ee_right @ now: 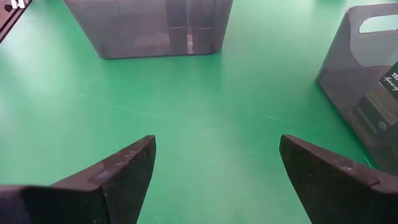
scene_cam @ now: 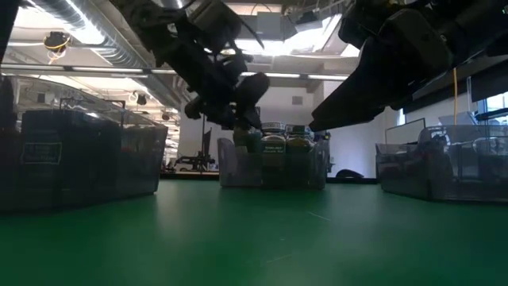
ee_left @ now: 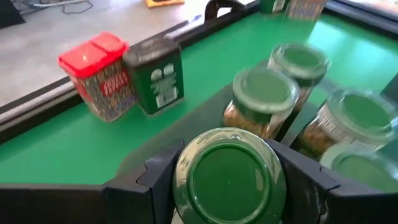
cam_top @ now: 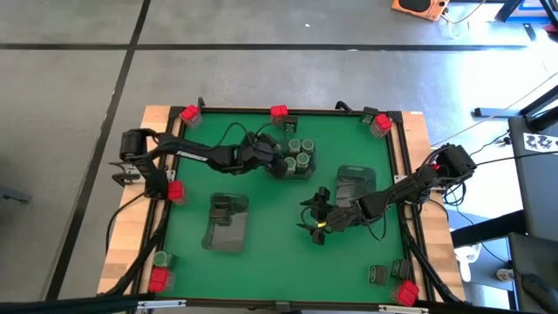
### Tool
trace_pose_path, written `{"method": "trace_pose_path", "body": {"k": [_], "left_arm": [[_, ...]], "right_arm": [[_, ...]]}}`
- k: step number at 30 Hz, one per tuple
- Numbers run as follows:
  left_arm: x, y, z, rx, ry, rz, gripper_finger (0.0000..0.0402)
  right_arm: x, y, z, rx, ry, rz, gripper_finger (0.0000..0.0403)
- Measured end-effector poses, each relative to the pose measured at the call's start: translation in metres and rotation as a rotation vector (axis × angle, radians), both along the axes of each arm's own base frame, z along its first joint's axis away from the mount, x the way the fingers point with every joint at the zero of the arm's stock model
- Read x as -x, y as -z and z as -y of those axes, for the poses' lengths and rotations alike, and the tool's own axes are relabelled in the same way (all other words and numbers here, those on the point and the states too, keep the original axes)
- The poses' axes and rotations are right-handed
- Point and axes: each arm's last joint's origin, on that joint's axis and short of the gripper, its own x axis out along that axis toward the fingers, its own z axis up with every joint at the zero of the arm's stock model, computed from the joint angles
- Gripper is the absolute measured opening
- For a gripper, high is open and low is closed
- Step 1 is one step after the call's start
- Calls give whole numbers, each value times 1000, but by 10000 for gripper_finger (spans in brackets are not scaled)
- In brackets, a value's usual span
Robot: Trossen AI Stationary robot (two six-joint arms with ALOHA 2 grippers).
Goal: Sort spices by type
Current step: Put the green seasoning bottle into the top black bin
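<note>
High view: green mat (cam_top: 270, 205) on a wood table, grey floor around. Left gripper (cam_top: 281, 162) at upper centre clamped a green-lidded jar (cam_top: 289, 163) by the jar tray (cam_top: 302, 157). Low view: lit workshop behind. Right gripper (ee_right: 214, 165) hung spread wide, empty, over bare mat.

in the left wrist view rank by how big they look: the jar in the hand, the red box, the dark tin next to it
1. Held jar, clamped in the left hand: looks largest, but it is nearest the camera, so that may be nearness alone.
2 and 3. Red box and dark tin: side by side, about alike; not ranked.
</note>
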Motion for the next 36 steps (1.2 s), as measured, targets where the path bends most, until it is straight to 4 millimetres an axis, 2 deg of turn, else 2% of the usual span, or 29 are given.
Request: {"method": "trace_pose_path", "body": {"k": [7,20,32,36], "left_arm": [[-3,14,0,12,-5,-38,205],[-3,15,-2,9,-8,-41,207],[-2,13,-2,26,-1,-32,277],[2,-6,2,14,36,-6,282]], "right_arm": [[0,1,0,3,0,-6,342],[0,1,0,3,0,-7,342],[0,1,0,3,0,-7,342],[1,1,0,3,1,-11,342]]}}
